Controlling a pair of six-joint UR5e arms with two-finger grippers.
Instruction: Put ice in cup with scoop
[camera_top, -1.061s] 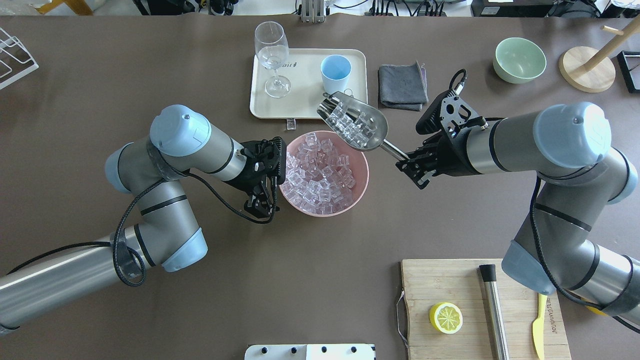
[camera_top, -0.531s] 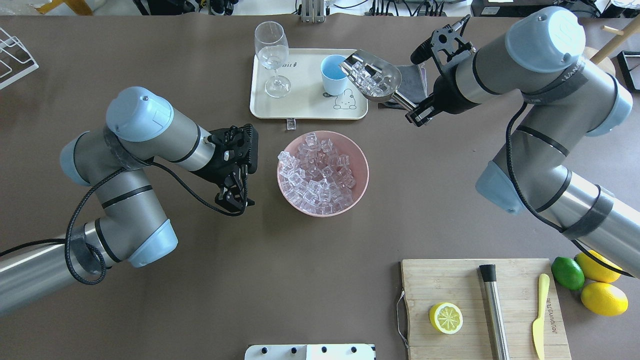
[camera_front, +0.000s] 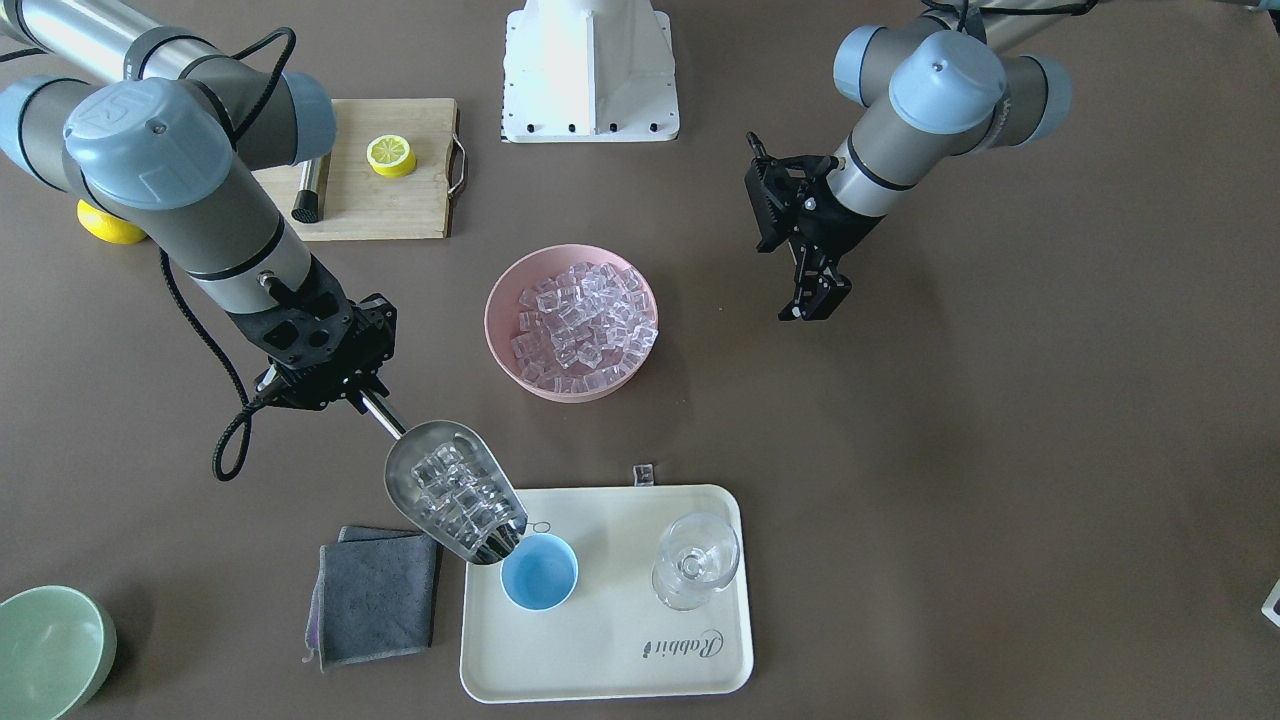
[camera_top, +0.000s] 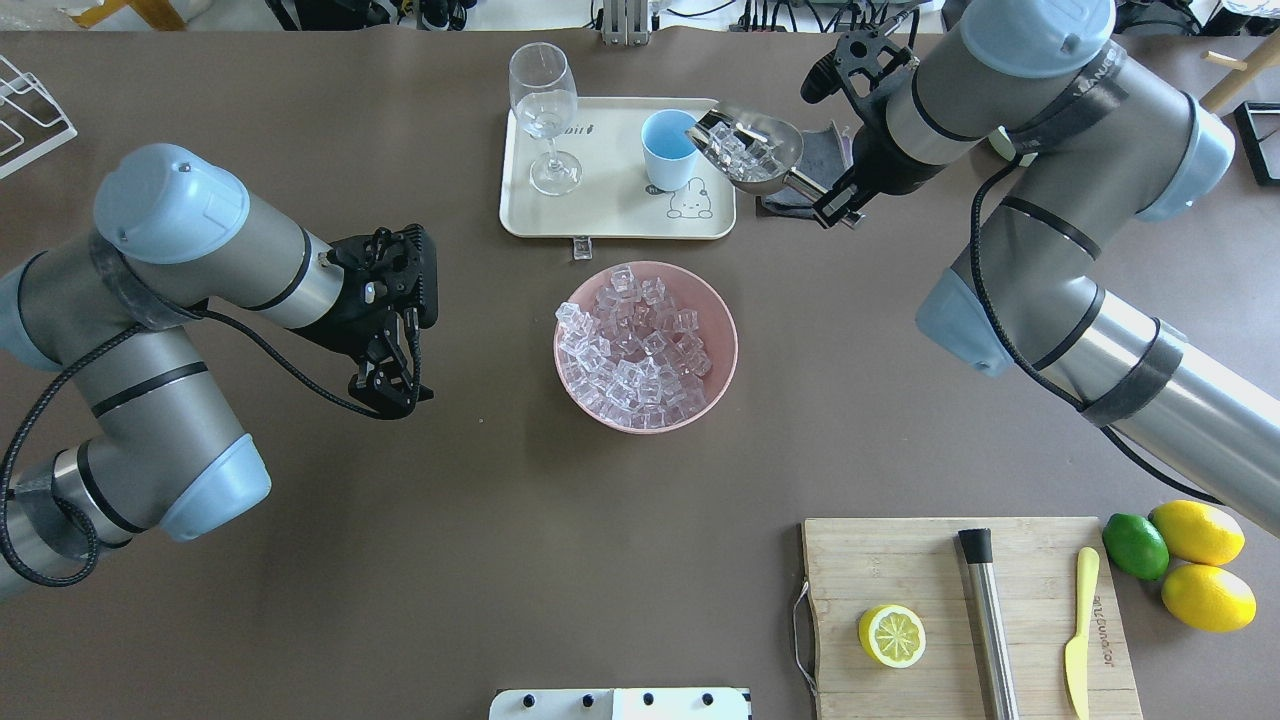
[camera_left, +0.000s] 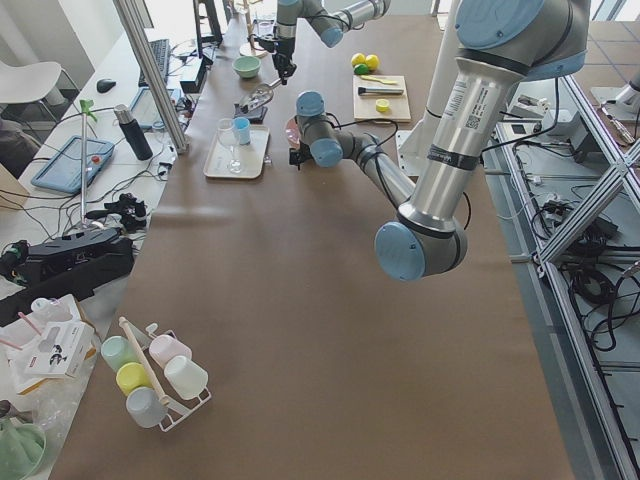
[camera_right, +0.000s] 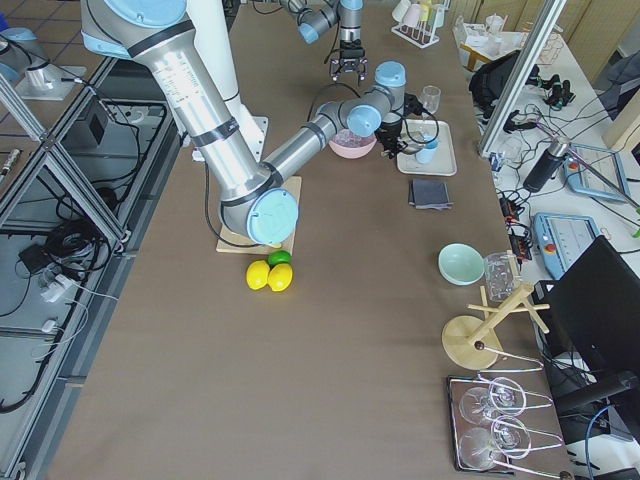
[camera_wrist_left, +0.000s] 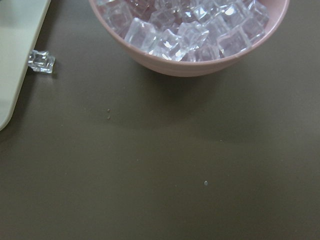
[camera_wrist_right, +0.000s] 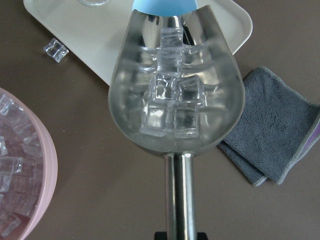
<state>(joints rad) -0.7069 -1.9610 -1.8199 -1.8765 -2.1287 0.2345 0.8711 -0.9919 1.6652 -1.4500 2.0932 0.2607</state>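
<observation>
My right gripper (camera_top: 835, 205) is shut on the handle of the steel scoop (camera_top: 750, 150). It holds the scoop tilted, with the lip at the rim of the light-blue cup (camera_top: 668, 148). Several ice cubes (camera_wrist_right: 172, 105) lie in the scoop's trough. In the front view the scoop (camera_front: 455, 490) ends just over the cup (camera_front: 540, 572), which stands on the cream tray (camera_top: 610, 215). The pink bowl (camera_top: 730, 345) holds many ice cubes (camera_top: 640, 345). My left gripper (camera_top: 395, 390) is open and empty, off to the left of the bowl.
A stemmed glass (camera_top: 545, 110) stands on the tray left of the cup. One loose ice cube (camera_top: 582, 248) lies by the tray's near edge. A grey cloth (camera_front: 375, 595) lies beside the tray. A cutting board (camera_top: 960, 620) with half a lemon, a steel rod and a knife is at the front right.
My right arm carried the loaded scoop from over the pink bowl to the cup's rim. My left arm drew back leftwards, away from the bowl.
</observation>
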